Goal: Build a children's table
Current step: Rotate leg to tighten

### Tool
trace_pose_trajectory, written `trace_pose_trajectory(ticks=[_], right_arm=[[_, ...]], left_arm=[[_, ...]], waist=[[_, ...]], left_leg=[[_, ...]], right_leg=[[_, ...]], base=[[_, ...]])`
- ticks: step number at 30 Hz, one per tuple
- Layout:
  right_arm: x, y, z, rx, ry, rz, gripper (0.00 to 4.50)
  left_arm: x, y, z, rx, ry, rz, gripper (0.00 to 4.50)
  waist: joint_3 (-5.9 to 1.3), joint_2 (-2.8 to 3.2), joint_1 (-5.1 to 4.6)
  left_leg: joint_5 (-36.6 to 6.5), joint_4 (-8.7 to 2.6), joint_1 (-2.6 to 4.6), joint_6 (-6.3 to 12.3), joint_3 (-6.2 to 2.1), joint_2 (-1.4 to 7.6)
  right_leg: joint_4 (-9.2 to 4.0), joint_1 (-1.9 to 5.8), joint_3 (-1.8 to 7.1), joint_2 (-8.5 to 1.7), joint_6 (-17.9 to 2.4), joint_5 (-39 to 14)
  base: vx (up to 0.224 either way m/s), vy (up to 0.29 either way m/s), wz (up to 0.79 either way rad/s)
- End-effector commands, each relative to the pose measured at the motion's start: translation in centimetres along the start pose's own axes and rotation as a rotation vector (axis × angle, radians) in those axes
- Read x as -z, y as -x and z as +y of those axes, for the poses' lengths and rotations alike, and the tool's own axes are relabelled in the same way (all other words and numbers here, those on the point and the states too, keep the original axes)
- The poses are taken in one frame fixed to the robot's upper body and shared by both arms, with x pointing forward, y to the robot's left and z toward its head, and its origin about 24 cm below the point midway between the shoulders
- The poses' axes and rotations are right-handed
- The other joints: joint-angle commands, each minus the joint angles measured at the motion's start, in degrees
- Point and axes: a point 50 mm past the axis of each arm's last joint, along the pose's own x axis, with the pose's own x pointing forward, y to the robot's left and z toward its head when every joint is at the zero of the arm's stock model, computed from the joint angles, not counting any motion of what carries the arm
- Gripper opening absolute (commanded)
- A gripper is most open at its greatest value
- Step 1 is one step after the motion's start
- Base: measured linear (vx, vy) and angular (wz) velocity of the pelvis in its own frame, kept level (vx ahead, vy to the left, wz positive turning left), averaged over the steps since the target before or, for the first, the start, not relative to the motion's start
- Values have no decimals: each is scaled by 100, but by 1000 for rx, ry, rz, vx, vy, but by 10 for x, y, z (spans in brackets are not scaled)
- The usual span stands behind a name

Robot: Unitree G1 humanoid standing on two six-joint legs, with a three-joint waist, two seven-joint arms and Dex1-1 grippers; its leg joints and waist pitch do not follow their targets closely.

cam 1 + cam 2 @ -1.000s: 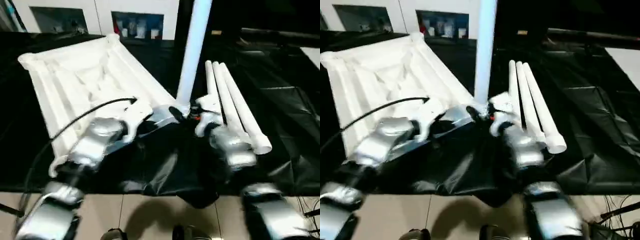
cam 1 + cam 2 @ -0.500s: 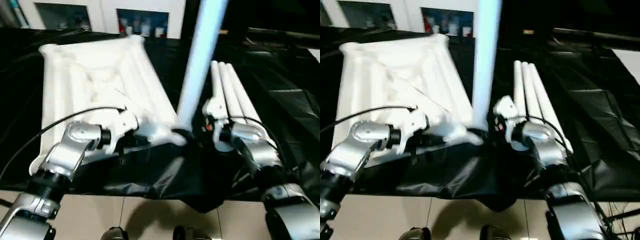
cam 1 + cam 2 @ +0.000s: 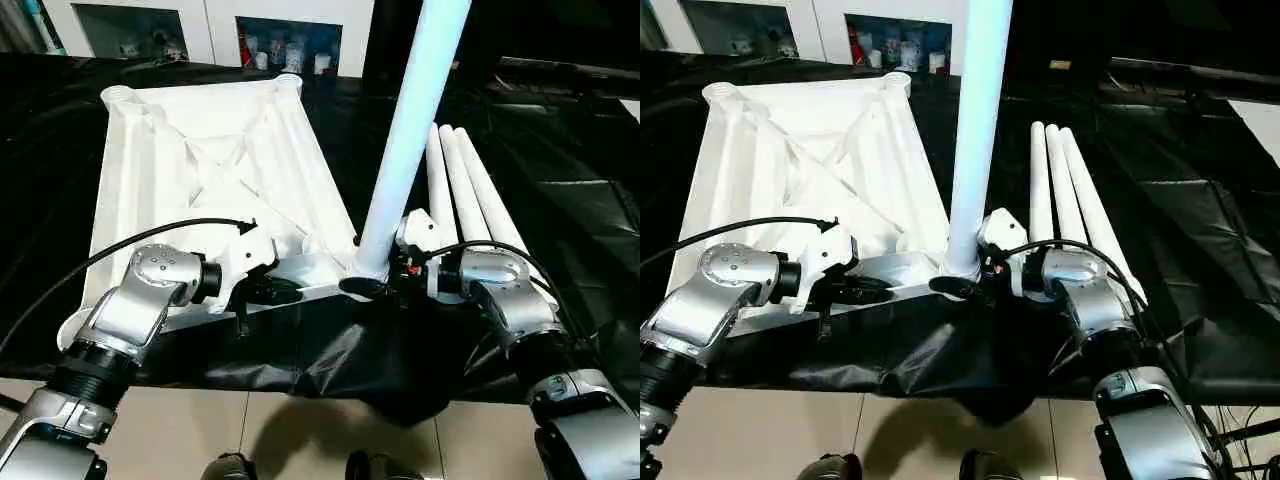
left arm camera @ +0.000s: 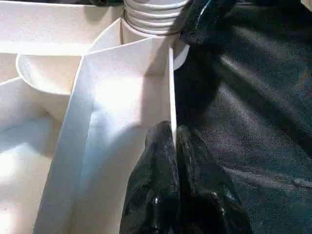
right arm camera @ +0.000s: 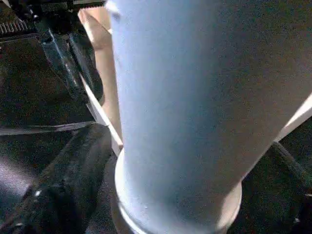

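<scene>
Standing a long white tubular plastic leg (image 3: pixel 405 150) in the round corner socket (image 3: pixel 362 281) at the nearest right corner of the square white plastic tabletop (image 3: pixel 200 180), I judge the coming move to turn on one relation: the leg's long axis against the socket's. In my head view the leg rises from the socket toward one o'clock, not straight at twelve, so it looks tilted and probably not fully seated.

My right gripper (image 3: pixel 397 275) is at the leg's base, just at three o'clock of it, its black fingers (image 5: pixel 58 190) spread wide on either side of the tube; whether they press on the tube I cannot tell. My left gripper (image 4: pixel 173 146) comes in from nine o'clock, pinched tight on the thin edge wall of the ribbed underside, a little short of the socket.

The right arm is therefore the nearer one to straighten the leg. The three spare white tubular legs (image 3: pixel 470 200) lie side by side on the black plastic sheet (image 3: pixel 560 190), at two o'clock of the socket.
</scene>
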Motion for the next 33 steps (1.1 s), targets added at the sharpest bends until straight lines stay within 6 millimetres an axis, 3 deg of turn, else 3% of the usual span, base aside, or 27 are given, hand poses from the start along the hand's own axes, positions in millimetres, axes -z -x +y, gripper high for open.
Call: trace_pose_trajectory(ticks=[1, 12, 18, 21, 23, 29, 33], right_arm=[[-5, 4, -3, -3, 18, -2, 362], [-2, 5, 0, -21, -4, -3, 280], [3, 2, -1, 48, -52, -21, 273], [11, -4, -5, 216, -107, -27, 272], [17, -10, -5, 314, -163, -37, 272], [33, -39, 1, 684, -312, -26, 272], [32, -53, 2, 829, -382, -18, 272]], left_arm=[[-1, -4, -5, 52, -12, -1, 0], [1, -4, -6, 63, 5, 6, 0], [3, -7, -4, 24, 27, 8, 0], [3, -13, 4, -64, 56, 8, 0], [3, -19, 9, -127, 72, 17, 0], [-5, -47, 25, -370, 178, 40, 0], [-9, -62, 27, -423, 195, 67, 0]], waist=[[-376, 26, -12], [-377, 33, -1], [-382, 33, -1], [-368, 21, -30], [-349, 19, -47], [-332, 41, -29], [-333, 65, -37]], left_leg=[[-776, -306, 71, 559, -30, 133], [-746, -304, 74, 572, -28, 135], [-723, -299, 72, 565, -26, 130], [-887, -318, 70, 440, -37, 125], [-1131, -335, 91, 255, -50, 105], [-1349, -355, 152, 39, -39, 97], [-1747, -392, 170, -35, -85, 95]], right_leg=[[-327, 383, 277, -288, -1503, -558], [-319, 383, 273, -285, -1536, -482], [-314, 388, 278, -287, -1545, -433], [-358, 383, 281, -298, -1465, -799], [-426, 365, 284, -310, -1279, -1409], [-519, 275, 296, -304, -1011, -2008], [-569, 261, 268, -305, -789, -2475]], base=[[0, 0, 0], [0, 0, 0], [0, 0, 0], [0, 0, 0], [0, 0, 0], [0, 0, 0], [0, 0, 0]])
